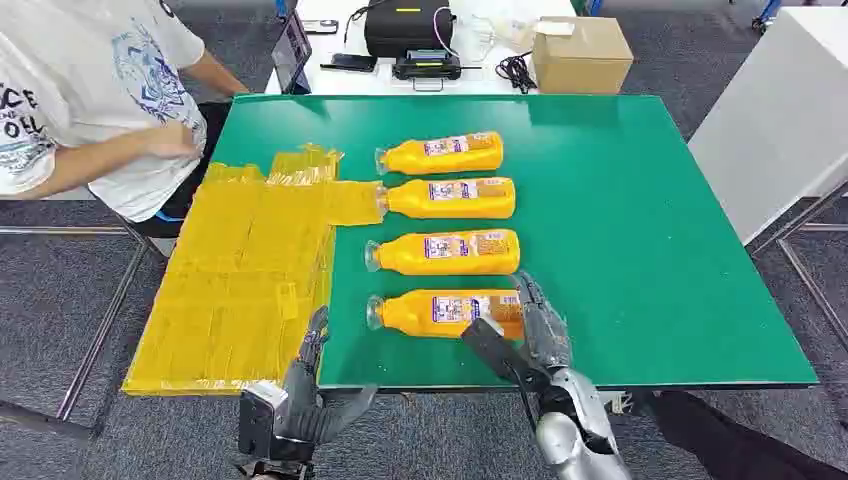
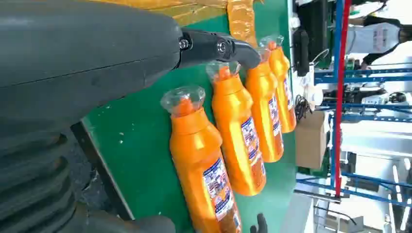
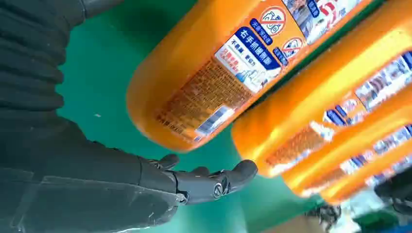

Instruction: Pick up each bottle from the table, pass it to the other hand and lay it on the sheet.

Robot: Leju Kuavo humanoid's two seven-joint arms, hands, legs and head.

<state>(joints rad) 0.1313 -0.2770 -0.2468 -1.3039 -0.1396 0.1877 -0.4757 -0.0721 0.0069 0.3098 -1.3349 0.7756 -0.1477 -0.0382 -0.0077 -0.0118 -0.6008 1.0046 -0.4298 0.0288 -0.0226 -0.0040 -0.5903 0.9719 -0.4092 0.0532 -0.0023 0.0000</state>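
The right hand point(image 1: 530, 325), fingers spread and holding nothing, is reaching at the nearest orange bottle point(image 1: 445, 312) (rigid, likely slick plastic); gripping mid-body seems safest.

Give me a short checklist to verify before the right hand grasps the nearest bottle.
1. Right hand open at the base end of the nearest bottle: ok.
2. Fingers closed around the bottle: not ok, no grip yet.
3. Bottle apart from the second bottle: ok.
4. Left hand open, holding nothing: ok.
5. Yellow sheet has bare room: ok.
6. Person's arm off the sheet: cannot tell.
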